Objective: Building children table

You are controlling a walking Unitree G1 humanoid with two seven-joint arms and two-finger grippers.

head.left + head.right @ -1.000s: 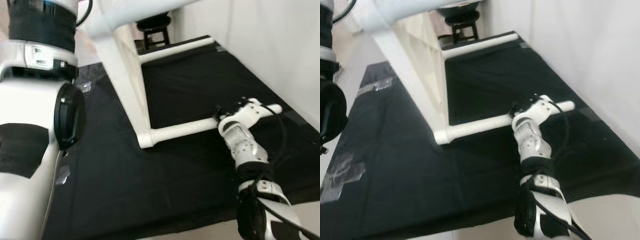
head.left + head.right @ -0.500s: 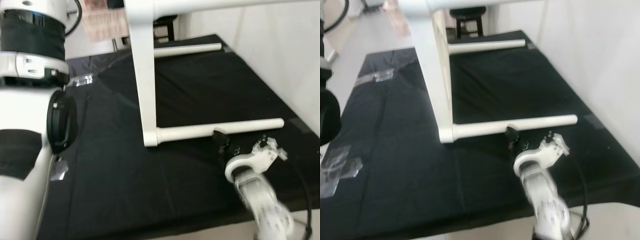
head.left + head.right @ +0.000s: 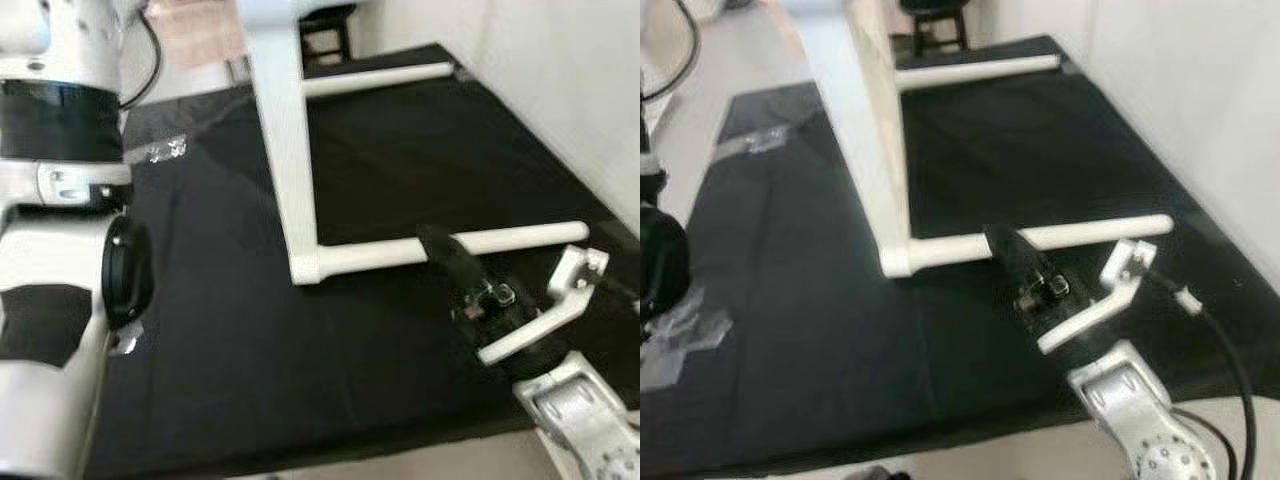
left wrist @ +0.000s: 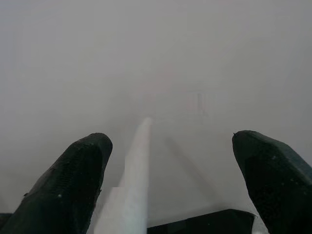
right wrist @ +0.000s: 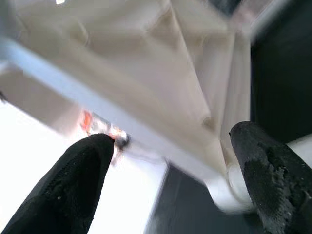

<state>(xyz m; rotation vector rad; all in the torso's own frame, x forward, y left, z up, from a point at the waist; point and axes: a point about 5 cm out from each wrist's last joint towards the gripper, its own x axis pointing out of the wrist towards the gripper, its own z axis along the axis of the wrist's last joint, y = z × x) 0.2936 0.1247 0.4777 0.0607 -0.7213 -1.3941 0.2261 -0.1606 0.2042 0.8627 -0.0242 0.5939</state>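
Note:
A white children's table lies on its side on a black mat (image 3: 250, 340). Its top (image 3: 290, 150) stands on edge. Its near leg (image 3: 520, 238) and far leg (image 3: 375, 78) stretch to the right just above the mat. My right gripper (image 3: 445, 258) reaches in from the lower right, and a black finger crosses the near leg about midway. In the right wrist view the right gripper (image 5: 170, 161) is open, with the table's underside (image 5: 146, 73) ahead. My left arm (image 3: 60, 250) is raised at the left. The left gripper (image 4: 170, 156) is open, with a white bar (image 4: 134, 175) between its fingers but untouched.
A white wall (image 3: 560, 80) runs along the right side of the mat. A dark stool (image 3: 325, 30) stands past the mat's far end. Clear tape patches (image 3: 165, 150) lie on the mat at the left. A cable (image 3: 1210, 330) trails from my right wrist.
The view has shifted. The table's top stands straighter than a second ago. My right gripper rose from near the mat, and its finger now crosses the near leg.

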